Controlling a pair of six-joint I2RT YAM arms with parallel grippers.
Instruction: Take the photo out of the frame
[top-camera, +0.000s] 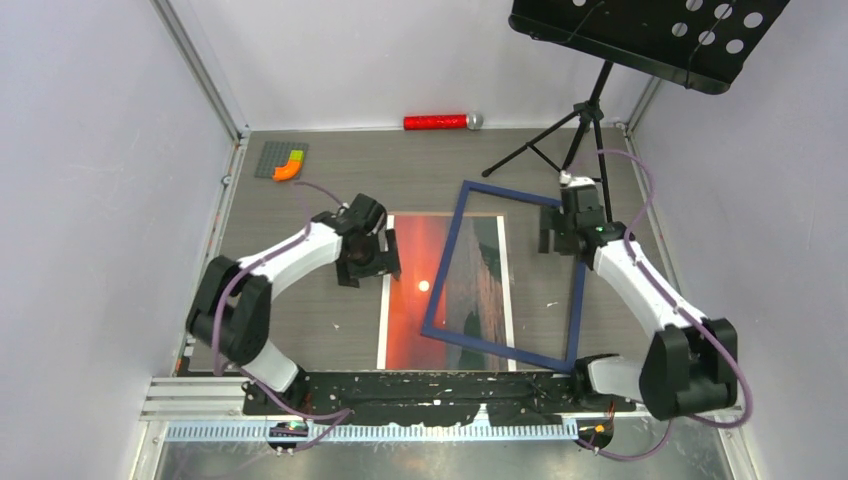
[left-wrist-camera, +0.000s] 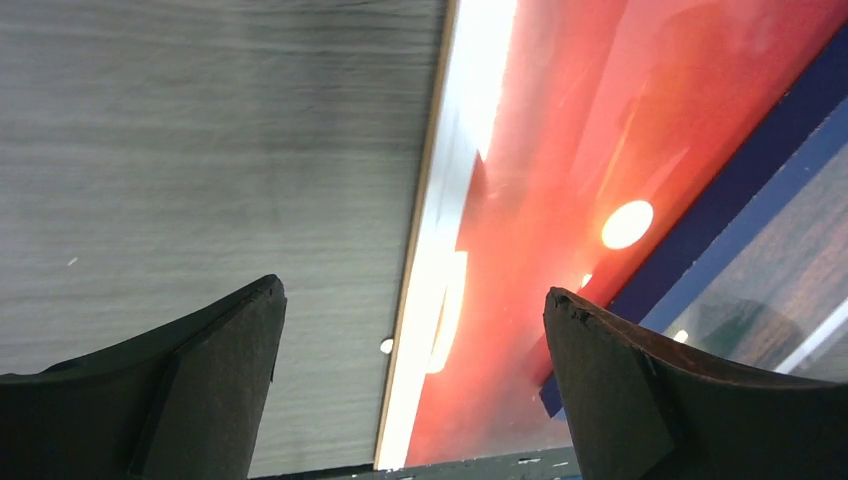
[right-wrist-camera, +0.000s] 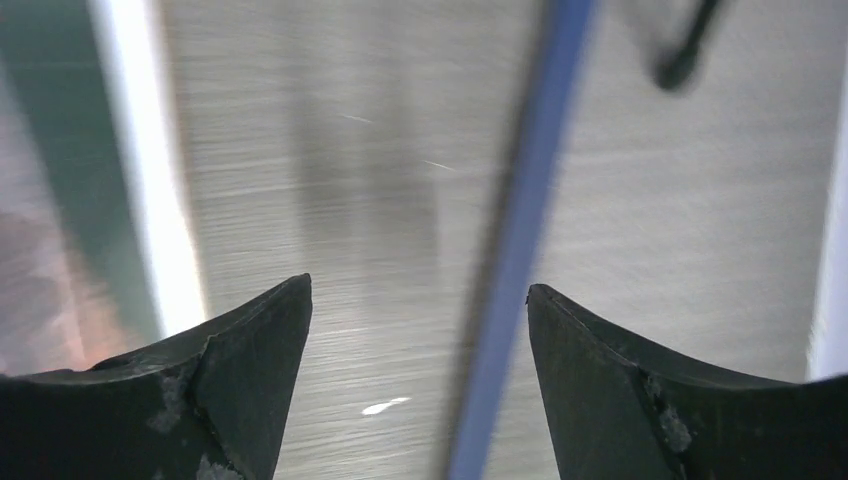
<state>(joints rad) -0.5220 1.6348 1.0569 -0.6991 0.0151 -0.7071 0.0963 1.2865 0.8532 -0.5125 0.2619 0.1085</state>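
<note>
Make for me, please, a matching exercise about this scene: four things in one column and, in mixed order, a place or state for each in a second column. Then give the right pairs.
Things:
1. frame
2. photo
3. microphone
4. grey plate

Places or states:
a. at the far edge, near the middle
b. in the far left corner
c. lying straight, red-orange with white edges
d. dark blue, turned askew over another thing's right side

Pairs: 1-d, 2-c, 3-a, 4-b

I see pale lilac walls (top-camera: 90, 200) on 3 sides of the grey wood-grain table (top-camera: 400, 165). A black music stand (top-camera: 620, 30) rises just beyond the right gripper (top-camera: 552, 232).
</note>
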